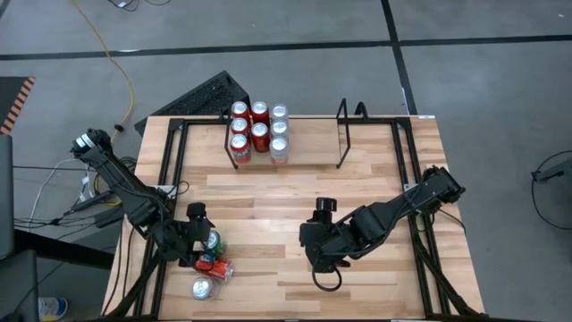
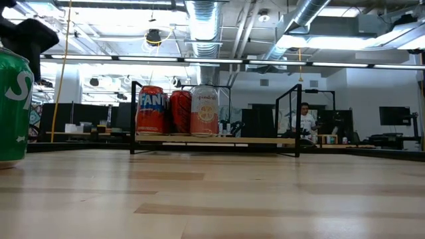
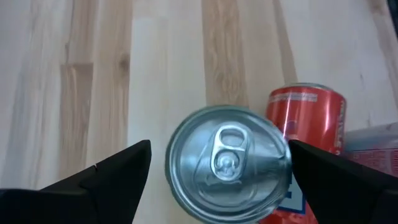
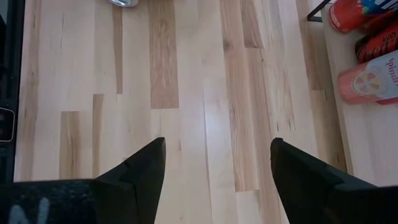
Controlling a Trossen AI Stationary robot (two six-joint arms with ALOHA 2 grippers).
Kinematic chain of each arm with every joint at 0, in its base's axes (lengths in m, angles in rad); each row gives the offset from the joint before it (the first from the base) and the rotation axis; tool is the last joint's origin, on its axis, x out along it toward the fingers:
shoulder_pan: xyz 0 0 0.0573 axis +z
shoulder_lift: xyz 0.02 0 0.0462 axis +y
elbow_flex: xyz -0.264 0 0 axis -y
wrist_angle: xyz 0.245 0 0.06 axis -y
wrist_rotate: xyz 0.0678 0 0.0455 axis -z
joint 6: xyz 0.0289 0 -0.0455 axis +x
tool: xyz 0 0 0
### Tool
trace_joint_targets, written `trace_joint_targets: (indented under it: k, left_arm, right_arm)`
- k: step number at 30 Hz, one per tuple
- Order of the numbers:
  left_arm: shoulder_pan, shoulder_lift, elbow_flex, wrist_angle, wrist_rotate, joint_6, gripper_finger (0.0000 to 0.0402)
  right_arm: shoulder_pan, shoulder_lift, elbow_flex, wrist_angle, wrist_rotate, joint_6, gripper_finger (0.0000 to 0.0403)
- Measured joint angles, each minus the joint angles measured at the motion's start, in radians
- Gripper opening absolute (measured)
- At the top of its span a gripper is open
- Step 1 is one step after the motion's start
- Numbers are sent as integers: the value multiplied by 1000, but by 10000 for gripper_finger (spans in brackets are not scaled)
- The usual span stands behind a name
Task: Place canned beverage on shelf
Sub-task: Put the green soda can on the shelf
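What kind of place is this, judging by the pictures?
Probably a robotics lab in an open office: exposed ceiling ducts, rows of desks with monitors where a person sits, and a wooden table on a concrete floor.

Glossy metal cans sit on a thin black metal-rod shelf over the smooth pale wooden table.

Two dark, matte black arms are showing in the high view, each built of chunky jointed segments. The left arm, at the lower left of the frame, is carrying a pale round fitting at its outer end and thin black cables are trailing beside it. The right arm, at the lower right, is ending in a blocky black wrist. In the wrist views, each tool is showing two smooth, wedge-shaped black fingers
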Motion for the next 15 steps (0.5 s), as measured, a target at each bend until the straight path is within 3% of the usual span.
trace_joint_targets:
  k: [5,12,15]
  left_arm:
    - [1,1,-35,-10,2,-65,350]
    - [1,1,-35,21,-29,-70,286]
    - [1,1,-36,46,-60,-41,286]
  right_arm:
    - [0,0,0,0,0,0,265]
    - [0,0,0,3,8,0,265]
    - [0,0,0,9,51,-8,265]
